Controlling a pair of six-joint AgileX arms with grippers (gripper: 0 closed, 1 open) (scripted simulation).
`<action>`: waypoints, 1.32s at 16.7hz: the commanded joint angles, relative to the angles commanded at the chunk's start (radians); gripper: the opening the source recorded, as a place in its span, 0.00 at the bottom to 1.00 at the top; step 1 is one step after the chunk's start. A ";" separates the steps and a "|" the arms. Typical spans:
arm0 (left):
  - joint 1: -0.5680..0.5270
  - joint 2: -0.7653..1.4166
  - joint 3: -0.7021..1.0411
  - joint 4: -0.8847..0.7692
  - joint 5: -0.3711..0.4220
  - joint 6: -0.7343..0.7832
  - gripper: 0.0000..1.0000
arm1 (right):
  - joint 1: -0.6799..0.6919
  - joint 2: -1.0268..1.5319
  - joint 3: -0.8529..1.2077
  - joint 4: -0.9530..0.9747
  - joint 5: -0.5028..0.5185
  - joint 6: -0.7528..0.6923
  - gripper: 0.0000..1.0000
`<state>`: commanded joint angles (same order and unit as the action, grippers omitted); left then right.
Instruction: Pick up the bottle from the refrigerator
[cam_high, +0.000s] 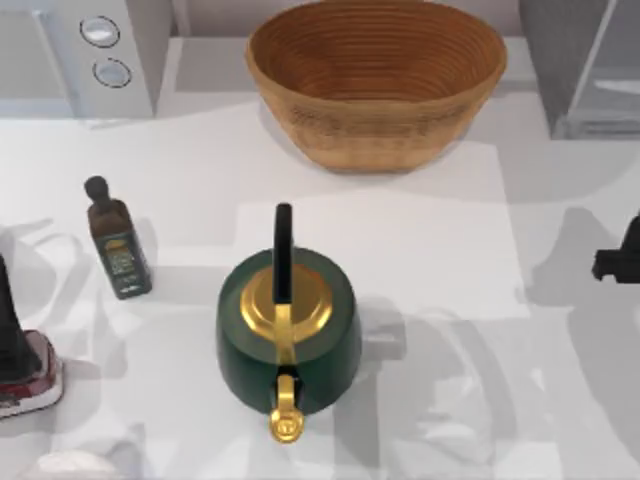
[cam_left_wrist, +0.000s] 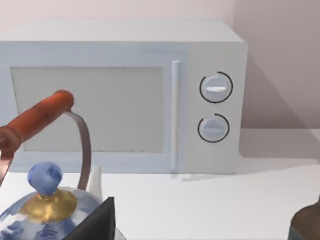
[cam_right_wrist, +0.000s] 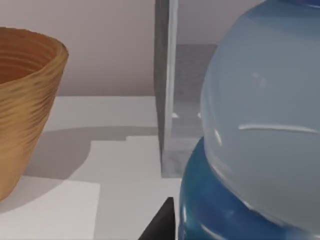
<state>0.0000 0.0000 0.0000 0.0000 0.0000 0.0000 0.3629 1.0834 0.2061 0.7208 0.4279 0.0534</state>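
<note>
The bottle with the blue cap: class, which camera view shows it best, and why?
The right wrist view: the bottle looms close before the refrigerator, pale body nearest the camera. The top view and left wrist view give no look at it.

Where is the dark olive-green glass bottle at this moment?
In the top view the olive-green bottle stands upright on the table's left side, left of the green kettle and in front of the white microwave.

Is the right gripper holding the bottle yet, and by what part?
Cannot tell: the bottle looms right against the right wrist camera, pale body nearest, but only one finger shows.
</note>
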 joint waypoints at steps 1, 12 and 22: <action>0.000 0.000 0.000 0.000 0.000 0.000 1.00 | 0.032 0.082 0.019 0.061 0.033 0.004 0.00; 0.000 0.000 0.000 0.000 0.000 0.000 1.00 | 0.269 0.603 0.166 0.480 0.219 0.033 0.00; 0.000 0.000 0.000 0.000 0.000 0.000 1.00 | 0.214 0.774 0.246 0.562 0.166 0.024 0.00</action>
<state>0.0000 0.0000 0.0000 0.0000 0.0000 0.0000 0.5767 1.8570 0.4518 1.2825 0.5943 0.0772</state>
